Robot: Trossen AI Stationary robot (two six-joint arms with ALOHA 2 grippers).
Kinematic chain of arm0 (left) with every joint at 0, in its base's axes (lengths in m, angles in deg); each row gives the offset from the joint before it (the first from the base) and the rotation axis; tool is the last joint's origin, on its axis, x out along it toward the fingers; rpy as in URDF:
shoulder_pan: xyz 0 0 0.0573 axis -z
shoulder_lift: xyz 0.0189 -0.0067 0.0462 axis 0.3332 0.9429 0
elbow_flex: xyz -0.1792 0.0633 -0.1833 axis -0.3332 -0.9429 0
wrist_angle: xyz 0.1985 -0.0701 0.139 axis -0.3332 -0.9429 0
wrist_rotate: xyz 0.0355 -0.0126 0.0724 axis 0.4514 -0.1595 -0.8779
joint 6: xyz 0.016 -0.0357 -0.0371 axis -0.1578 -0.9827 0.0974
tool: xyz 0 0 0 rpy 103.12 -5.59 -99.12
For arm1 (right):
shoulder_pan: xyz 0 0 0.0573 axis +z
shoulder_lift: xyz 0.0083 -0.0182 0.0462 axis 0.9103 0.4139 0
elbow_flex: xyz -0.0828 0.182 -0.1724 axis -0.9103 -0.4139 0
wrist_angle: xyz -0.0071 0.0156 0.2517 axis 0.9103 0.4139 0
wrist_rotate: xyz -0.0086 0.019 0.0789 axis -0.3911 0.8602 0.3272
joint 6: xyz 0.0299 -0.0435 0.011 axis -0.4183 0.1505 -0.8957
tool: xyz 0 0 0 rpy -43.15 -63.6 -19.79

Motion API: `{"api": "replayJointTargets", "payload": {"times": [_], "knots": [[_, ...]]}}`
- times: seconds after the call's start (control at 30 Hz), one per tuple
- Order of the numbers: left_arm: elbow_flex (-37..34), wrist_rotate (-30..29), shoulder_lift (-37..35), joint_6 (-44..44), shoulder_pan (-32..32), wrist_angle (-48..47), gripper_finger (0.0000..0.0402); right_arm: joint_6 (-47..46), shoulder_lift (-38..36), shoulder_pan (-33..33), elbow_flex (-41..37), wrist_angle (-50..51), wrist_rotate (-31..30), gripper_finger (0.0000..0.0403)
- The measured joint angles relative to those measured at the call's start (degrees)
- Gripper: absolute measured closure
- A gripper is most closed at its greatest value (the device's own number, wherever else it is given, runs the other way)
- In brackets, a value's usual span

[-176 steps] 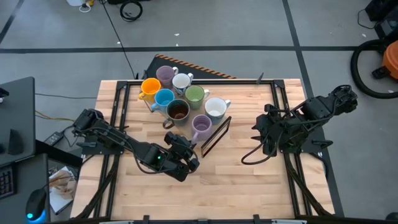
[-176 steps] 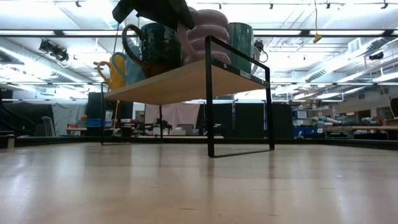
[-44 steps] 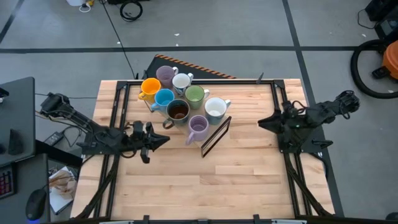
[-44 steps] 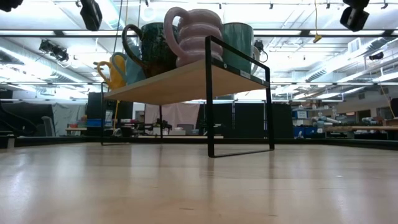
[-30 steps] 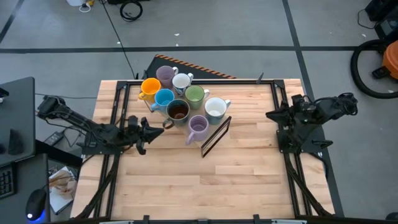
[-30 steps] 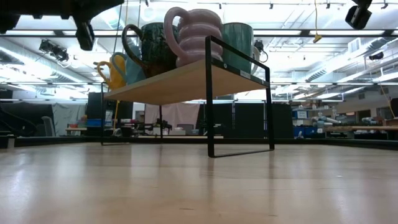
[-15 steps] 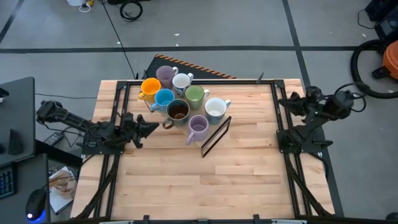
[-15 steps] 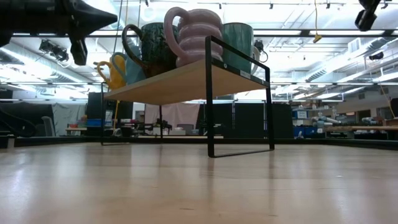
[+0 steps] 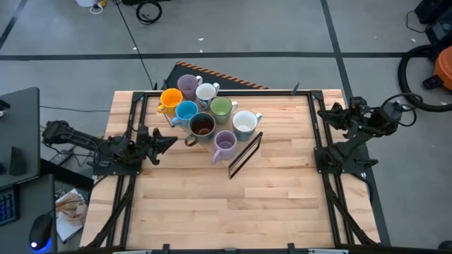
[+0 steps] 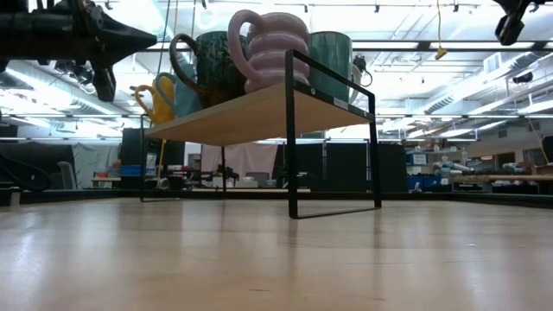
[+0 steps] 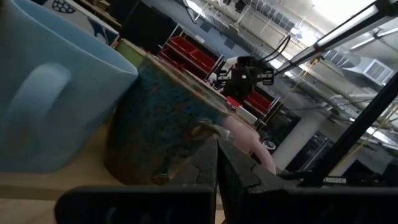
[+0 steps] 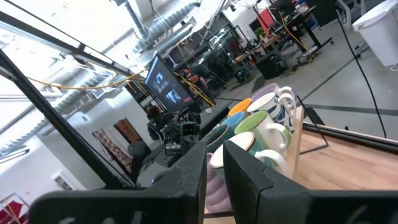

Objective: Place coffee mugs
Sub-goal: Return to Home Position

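Note:
Several coffee mugs stand upright in a cluster on a low wooden shelf [image 9: 245,152] with black metal legs, at the table's far middle. Among them are orange [image 9: 171,99], light blue [image 9: 186,111], dark brown [image 9: 203,125], green [image 9: 221,107], white [image 9: 244,122] and two lavender ones [image 9: 188,85] [image 9: 226,143]. My left gripper [image 9: 173,139] hovers shut just left of the shelf, pointing at the mugs, and touches nothing. My right gripper [image 9: 322,111] hangs near the table's far right edge. Its fingers [image 12: 239,168] stand a narrow gap apart with nothing between them.
Black rails [image 9: 134,127] [image 9: 318,134] run along the table's left and right sides. The near half of the wooden table top [image 9: 233,212] lies bare. A dark desk [image 9: 18,134] stands beyond the left edge.
My left gripper has drawn back a little toward the table's left edge, away from the shelf, and has shut. My right gripper has pulled back toward the table's far right corner. The near lavender mug has shifted slightly left; the other mugs have stayed where they were.

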Motion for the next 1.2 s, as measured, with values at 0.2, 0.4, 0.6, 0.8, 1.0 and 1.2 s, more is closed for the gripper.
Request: {"api": "replayJointTargets", "payload": {"times": [0.2, 0.4, 0.6, 0.8, 1.0, 1.2], "knots": [[0.0, 4.22, -6.23, -2.3, -3.05, -8.51, 0.0393, -1.26, 0.0, 0.0, 0.0, -0.04, -0.01, 0.0345], [0.02, 7.59, -13.61, -4.52, -5.75, -17.08, 0.0393, -2.14, 0.0, 0.0, 0.0, -0.41, -0.02, 0.0345], [0.02, 8.33, -20.97, -4.1, -6.92, -24.32, 0.0393, -1.58, 0.0, 0.0, 0.02, -1.51, -0.04, 0.0345], [0.28, 8.87, -23.12, -5.0, -7.58, -29.52, 0.0393, -2.12, 0.02, 0.0, 0.04, -2.88, -0.04, 0.0345], [0.31, 9.7, -23.32, -7.48, -7.79, -31.38, 0.0393, 3.05, 0.02, -0.02, 4.38, -0.69, -1.63, 0.0354], [0.31, 9.21, -23.33, -8.54, -7.79, -31.93, 0.0393, 3.76, 0.02, -0.04, 7.57, 3.61, -0.66, 0.0372]]}}
